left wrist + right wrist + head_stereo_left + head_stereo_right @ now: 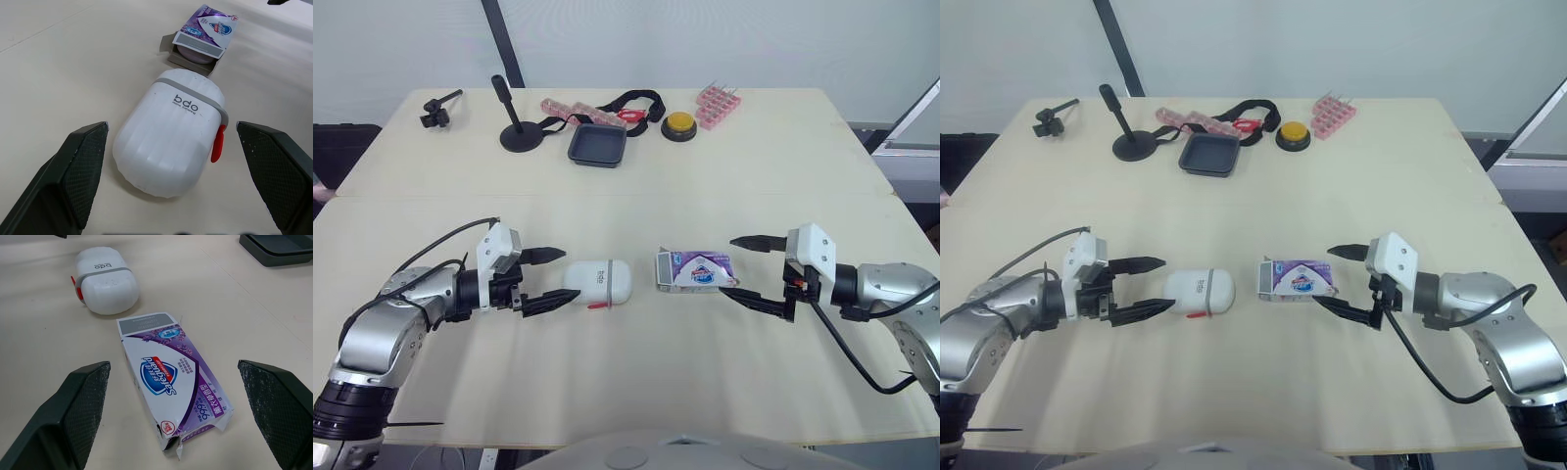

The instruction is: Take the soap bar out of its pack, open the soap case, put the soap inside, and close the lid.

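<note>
Left end effector [570, 275], spread wide, fronts the soap case [600, 282]; right end effector [727, 265], spread too, faces the torn edge of the soap pack [695, 269].

The two eye views look forward and down from the robot's head over the whole table [754, 166], and both show the same scene. The left wrist view sits low, very close to the soap case [168, 142], with the soap pack [203, 34] behind it. The right wrist view faces the other way: pack near, case behind.
</note>
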### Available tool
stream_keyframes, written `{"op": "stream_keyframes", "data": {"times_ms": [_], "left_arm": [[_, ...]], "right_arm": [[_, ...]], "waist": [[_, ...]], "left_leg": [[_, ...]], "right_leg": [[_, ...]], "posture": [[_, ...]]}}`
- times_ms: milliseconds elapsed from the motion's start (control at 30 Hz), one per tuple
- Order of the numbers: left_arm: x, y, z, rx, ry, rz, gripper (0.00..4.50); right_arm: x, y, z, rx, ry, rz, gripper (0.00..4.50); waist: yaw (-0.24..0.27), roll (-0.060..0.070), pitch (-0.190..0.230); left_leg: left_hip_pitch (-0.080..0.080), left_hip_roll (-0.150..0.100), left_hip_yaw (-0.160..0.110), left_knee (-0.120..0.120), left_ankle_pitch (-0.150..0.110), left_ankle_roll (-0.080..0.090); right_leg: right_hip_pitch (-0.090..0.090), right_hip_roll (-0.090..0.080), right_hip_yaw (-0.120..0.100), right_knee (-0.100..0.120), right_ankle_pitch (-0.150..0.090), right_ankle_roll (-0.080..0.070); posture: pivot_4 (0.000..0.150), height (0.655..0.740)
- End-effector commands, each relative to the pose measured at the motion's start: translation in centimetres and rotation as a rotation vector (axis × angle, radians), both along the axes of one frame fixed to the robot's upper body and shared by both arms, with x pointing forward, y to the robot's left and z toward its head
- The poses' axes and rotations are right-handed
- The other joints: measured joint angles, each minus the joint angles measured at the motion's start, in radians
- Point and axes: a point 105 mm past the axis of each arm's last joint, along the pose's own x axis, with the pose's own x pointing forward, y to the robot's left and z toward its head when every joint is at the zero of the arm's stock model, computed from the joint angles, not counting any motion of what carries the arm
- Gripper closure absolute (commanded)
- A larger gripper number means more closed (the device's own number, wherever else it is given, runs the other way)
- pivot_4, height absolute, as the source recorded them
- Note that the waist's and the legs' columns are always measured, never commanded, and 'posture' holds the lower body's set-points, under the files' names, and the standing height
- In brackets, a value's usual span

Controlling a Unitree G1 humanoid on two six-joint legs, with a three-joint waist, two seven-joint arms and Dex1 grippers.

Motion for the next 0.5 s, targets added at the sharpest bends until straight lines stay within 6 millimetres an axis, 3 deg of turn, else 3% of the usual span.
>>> {"op": "stream_keyframes", "data": {"times_ms": [33, 167, 500], "left_arm": [[-0.15, -0.52, 0.78, 0.01, -0.067, -0.033, 0.06], [0.56, -0.68, 1.27, -0.03, -0.103, -0.008, 0.06], [-0.17, -0.62, 1.11, -0.018, -0.089, -0.033, 0.06]], "right_arm": [[0.11, -0.15, 0.37, -0.016, -0.038, 0.003, 0.0], [0.33, -0.04, 0.22, -0.024, -0.047, 0.004, 0.0], [0.62, -0.05, -0.41, -0.05, -0.037, 0.005, 0.0]], "waist": [[0.0, 0.0, 0.0], [0.001, 0.0, 0.0], [-0.001, 0.0, 0.0]], "left_leg": [[0.0, 0.0, 0.0, 0.0, 0.0, 0.0], [0.0, 0.0, 0.0, 0.0, 0.0, 0.0], [0.0, 0.0, 0.0, 0.0, 0.0, 0.001]], "right_leg": [[0.0, 0.0, 0.0, 0.0, 0.0, 0.0], [0.0, 0.0, 0.0, 0.0, 0.0, 0.0], [0.0, 0.0, 0.0, 0.001, 0.0, 0.0]], "posture": [[0.15, 0.74], [0.15, 0.74], [0.15, 0.74]]}}
